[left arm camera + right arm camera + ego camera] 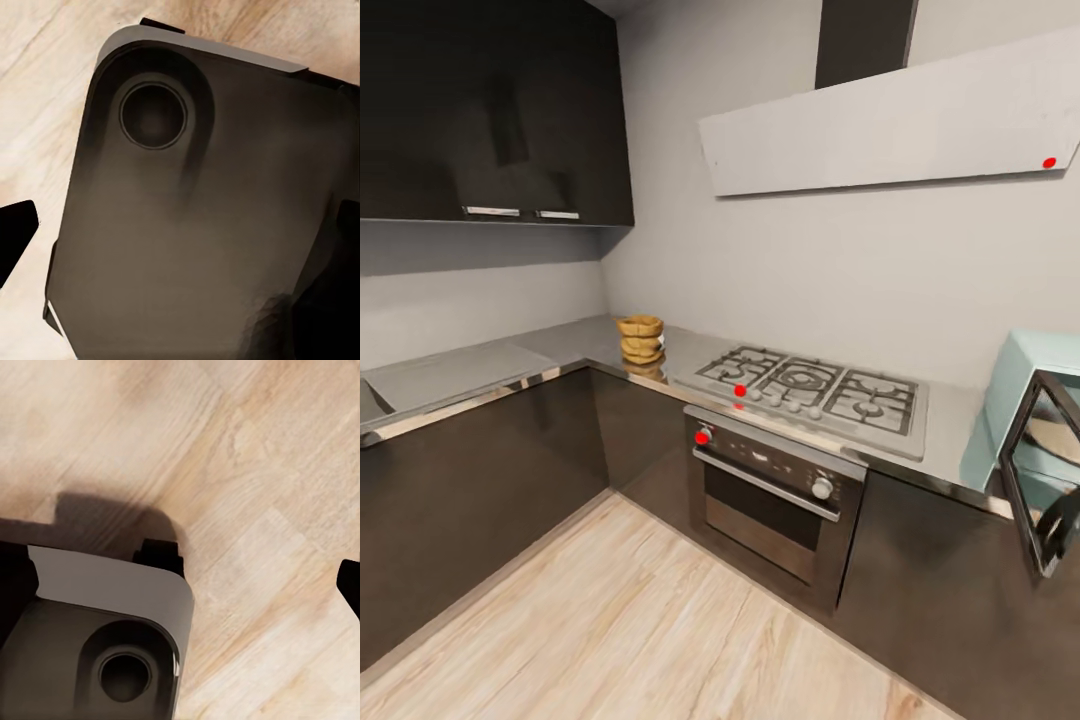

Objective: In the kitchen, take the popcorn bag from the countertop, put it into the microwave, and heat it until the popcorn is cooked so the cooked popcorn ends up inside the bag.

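At the left of the head view, the matte grey countertop runs along dark, glossy cabinet fronts and turns the corner, edged by a thin bright metal strip. Just past that corner stands the popcorn bag, a small tan sack of bulging horizontal folds with a rolled rim, upright and untouched. Next comes the gas hob with its grey grates, and under it the steel oven with a bar handle and round knobs. Farthest right sits the pale-blue microwave, boxy, its dark glass door swung open toward the room.

Both wrist views look down at pale wood-grain floor and the robot's dark, rounded base. Dark slivers at the picture edges may be finger parts, but I cannot tell whether either gripper is wide or narrow. The bag is well apart from both.

The step in hand looks like the approach to the bag. It would go best by driving up square to the corner, then bringing one gripper in level at the sack's middle folds. Soft paper will likely crumple, so a gentle close suits it.
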